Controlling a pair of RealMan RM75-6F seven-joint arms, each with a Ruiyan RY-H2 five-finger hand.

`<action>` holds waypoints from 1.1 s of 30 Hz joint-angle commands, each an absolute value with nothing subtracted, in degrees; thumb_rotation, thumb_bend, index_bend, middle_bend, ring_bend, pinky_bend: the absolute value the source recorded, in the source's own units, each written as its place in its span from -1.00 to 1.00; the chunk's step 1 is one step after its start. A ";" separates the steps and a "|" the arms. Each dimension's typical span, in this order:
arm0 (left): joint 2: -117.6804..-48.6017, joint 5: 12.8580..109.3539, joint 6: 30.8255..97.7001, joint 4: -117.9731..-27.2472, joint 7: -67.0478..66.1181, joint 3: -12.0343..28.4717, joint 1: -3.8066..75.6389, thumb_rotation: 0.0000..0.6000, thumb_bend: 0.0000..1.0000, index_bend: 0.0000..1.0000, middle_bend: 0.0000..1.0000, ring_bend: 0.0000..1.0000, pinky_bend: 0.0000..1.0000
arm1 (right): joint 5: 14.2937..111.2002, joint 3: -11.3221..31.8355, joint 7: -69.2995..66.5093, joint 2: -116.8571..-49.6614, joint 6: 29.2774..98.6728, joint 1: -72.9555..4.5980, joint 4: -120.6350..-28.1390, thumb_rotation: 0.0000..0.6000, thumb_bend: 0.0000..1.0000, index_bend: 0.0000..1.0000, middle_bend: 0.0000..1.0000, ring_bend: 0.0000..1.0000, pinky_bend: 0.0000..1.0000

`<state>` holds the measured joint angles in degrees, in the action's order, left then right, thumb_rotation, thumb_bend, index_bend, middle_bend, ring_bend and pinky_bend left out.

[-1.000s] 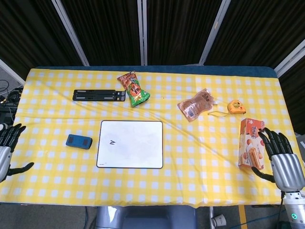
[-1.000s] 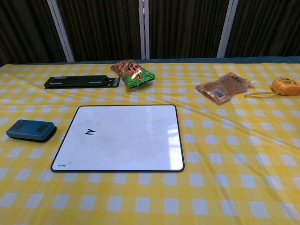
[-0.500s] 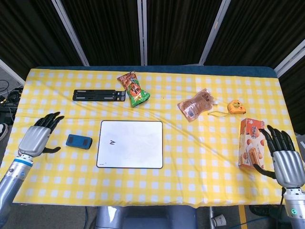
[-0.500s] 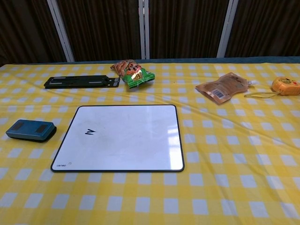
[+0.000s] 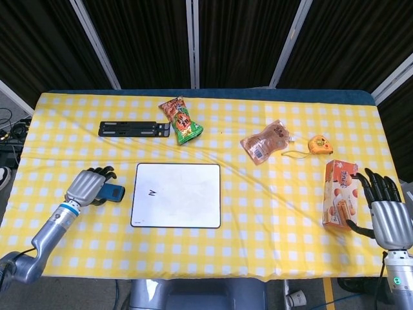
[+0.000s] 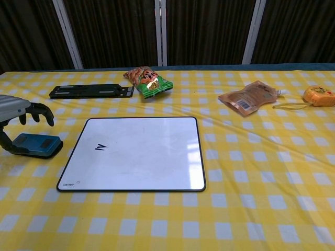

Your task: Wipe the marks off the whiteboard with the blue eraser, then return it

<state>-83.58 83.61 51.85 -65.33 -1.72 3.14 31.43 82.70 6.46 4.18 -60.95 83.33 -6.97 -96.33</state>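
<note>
We see only part of the left hand [image 6: 18, 112] in the chest view, where the frame edge cuts it off; its fingers [image 6: 41, 111] arch over the blue eraser [image 6: 36, 145] and its thumb reaches down at the eraser's near left end. From the head view the hand covers the left part of the eraser, so we cannot tell whether the fingers actually press on it or merely hover. The eraser lies flat on the bench [image 5: 271, 213], just beside the left edge of the whiteboard [image 5: 176, 195], whose small dark mark [image 6: 100, 147] is unwiped. The right hand [image 5: 389, 216] appears in the head view alone, fingers spread and holding nothing, close beside the orange box [image 5: 340, 194]; whether they touch is unclear. Half a second ago the left hand was open and well left of the eraser; it has since moved over it. The right hand has barely shifted.
</note>
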 commanded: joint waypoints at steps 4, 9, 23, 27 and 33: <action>-83.98 83.67 51.43 -65.19 -0.09 2.72 32.18 1.00 -0.56 -0.41 -0.65 -0.42 -0.26 | 82.37 6.50 3.80 -60.79 83.59 -6.70 -96.20 1.00 -1.00 -1.00 -1.00 -1.00 -1.00; -83.66 81.49 48.57 -66.77 -0.16 2.69 33.05 1.00 -0.55 -0.32 -0.62 -0.36 -0.13 | 82.21 6.46 3.17 -60.54 83.46 -6.59 -96.09 1.00 -1.00 -1.00 -1.00 -1.00 -1.00; -81.34 80.50 51.83 -72.91 -1.11 3.92 33.33 1.00 -0.48 -0.01 -0.34 -0.12 0.07 | 82.71 6.35 2.34 -60.23 83.43 -6.62 -96.32 1.00 -1.00 -1.00 -1.00 -1.00 -1.00; -80.68 80.73 52.19 -76.54 -2.21 5.42 34.99 1.00 -0.48 0.00 -0.34 -0.12 0.07 | 82.65 6.40 2.37 -60.23 83.21 -6.76 -96.38 1.00 -1.00 -1.00 -1.00 -1.00 -1.00; -82.40 79.05 50.29 -79.86 -4.07 8.06 38.46 1.00 -0.49 0.02 -0.32 -0.10 0.07 | 82.27 6.45 2.69 -60.53 82.79 -6.96 -96.13 1.00 -1.00 -1.00 -1.00 -1.00 -1.00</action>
<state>-81.71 79.70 50.97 -79.20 -3.70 7.33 37.64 82.31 6.43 2.65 -60.50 82.83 -6.93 -96.16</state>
